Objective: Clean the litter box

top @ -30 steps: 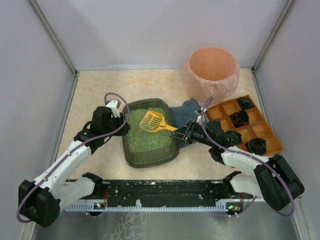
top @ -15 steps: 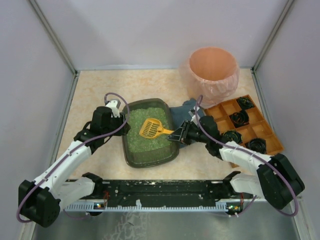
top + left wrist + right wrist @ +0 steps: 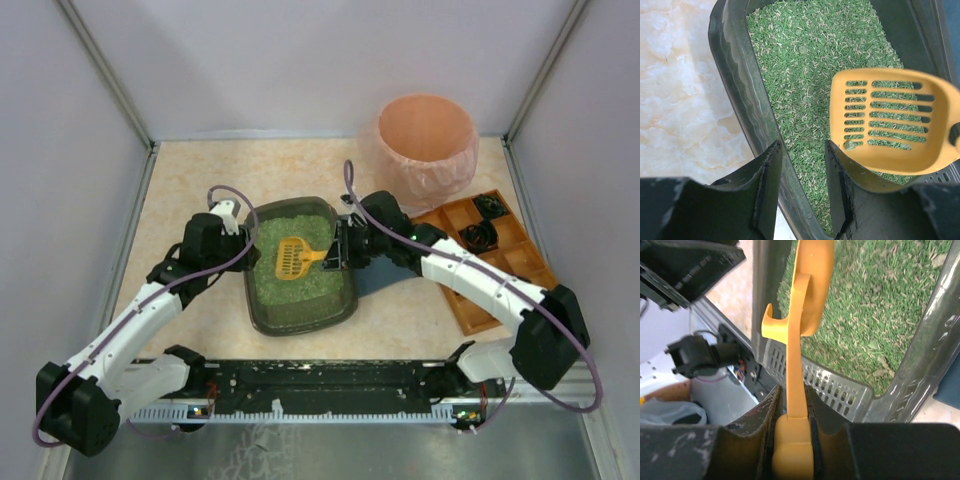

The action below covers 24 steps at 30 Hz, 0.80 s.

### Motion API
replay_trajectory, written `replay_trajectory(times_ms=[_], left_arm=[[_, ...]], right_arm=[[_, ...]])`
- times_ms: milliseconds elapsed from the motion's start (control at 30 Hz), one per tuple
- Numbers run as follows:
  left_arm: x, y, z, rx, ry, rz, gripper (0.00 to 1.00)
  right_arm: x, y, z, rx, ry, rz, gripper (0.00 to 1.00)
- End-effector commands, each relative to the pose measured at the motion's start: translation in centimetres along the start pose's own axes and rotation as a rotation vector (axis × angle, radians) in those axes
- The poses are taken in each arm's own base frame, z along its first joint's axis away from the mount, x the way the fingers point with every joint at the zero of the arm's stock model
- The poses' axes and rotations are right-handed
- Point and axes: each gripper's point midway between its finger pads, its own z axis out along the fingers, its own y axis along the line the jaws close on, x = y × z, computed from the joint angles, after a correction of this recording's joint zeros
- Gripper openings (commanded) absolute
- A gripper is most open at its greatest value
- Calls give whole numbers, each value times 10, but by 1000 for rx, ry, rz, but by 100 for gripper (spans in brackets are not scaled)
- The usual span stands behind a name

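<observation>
- The litter box (image 3: 300, 327), a dark grey-brown tray with a raised rim, sits on the marbled beige tabletop (image 3: 200, 180) at centre, between the two arms, with green granular litter (image 3: 300, 292) spread across its floor.
- The left hand (image 3: 801, 165) straddles the box's left wall with its jaws narrowly apart, one finger outside and one inside, not gripping the rim.
- A yellow slotted scoop (image 3: 292, 257) hangs over the litter inside the box, its handle running out toward the right rim. Whether its head touches the granules cannot be told.
- The right hand (image 3: 792, 405) is closed tight on the scoop's handle, holding it edge-up in the wrist view.
- A blue cloth (image 3: 372, 278) lies just beside the box's right side, largely covered by the right arm.
- An orange compartmented tray (image 3: 530, 265) lies near the right wall, with black items in its far cells.
- A round pink-lined bin (image 3: 420, 180) stands at the far right, well apart from the box.
</observation>
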Motion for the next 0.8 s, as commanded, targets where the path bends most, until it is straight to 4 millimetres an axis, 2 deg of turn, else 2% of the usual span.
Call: replay_trajectory(times_ms=[0, 233, 600, 767], left_arm=[[-9, -3, -4, 6, -34, -6, 46], [-10, -3, -5, 2, -40, -7, 46], [-9, -2, -3, 0, -34, -6, 46], [-9, -2, -3, 1, -33, -7, 46]], right_arm=[[16, 2, 0, 1, 175, -120, 0], [23, 14, 11, -100, 309, -184, 0], [33, 24, 30, -248, 424, -199, 0], [40, 14, 43, -244, 509, -176, 0]])
